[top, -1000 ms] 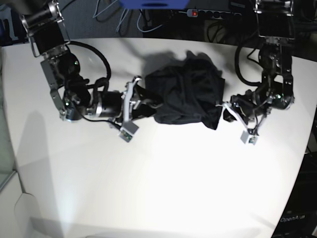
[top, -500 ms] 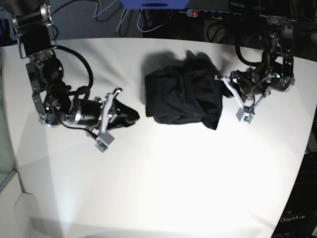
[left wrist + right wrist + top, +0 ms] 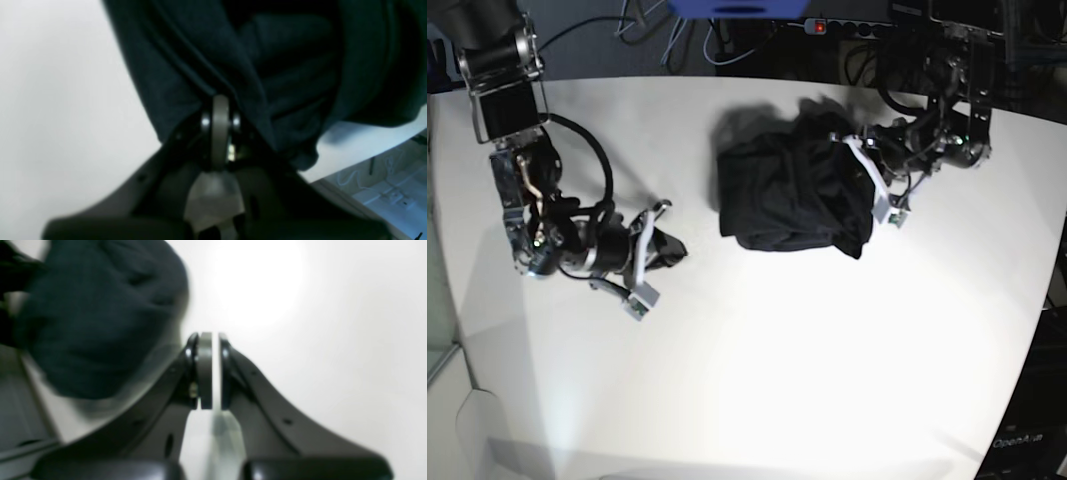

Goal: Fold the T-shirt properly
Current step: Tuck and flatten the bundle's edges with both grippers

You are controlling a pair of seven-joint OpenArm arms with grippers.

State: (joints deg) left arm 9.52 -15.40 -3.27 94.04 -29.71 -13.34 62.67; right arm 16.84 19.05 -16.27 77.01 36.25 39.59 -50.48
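White bench point(image 3: 757, 380) fills most of the room view, glossy, strong lamp glare on it; dark clutter of cables and a power strip point(image 3: 847, 27) along the far edge.

Large plain black long-sleeved T-shirt of thin soft fabric point(image 3: 792, 190) sits on the far half of the bench, roughly centred. It is bunched into a compact, roughly rectangular bundle, several layers deep, edges uneven, one corner sagging toward the near side. My read: no proper folds are in yet, so the task looks far from done, and the bundle is lumpy, not square. Left to do, probably: spread the shirt out, then fold it.

Left arm comes in from the far right corner, elbow bent, wrist turned toward the bundle's right edge. Left end effector point(image 3: 865, 172) is right at that edge; wrist view shows it point(image 3: 218, 110) clenched with the cloth point(image 3: 267, 66) draped over and around the tips, a fold line running straight into the closed pads. Looks like it's pinching fabric, though the tips are partly buried.

Right arm is folded low on the left side of the bench, forearm lying nearly flat, well apart from the shirt. Right end effector point(image 3: 677, 246) points toward the bundle; its own camera shows it point(image 3: 209, 370) closed to a thin sliver, nothing between the pads, only bare bench behind. Shirt point(image 3: 100, 313) is off to the side in that view, blurred.
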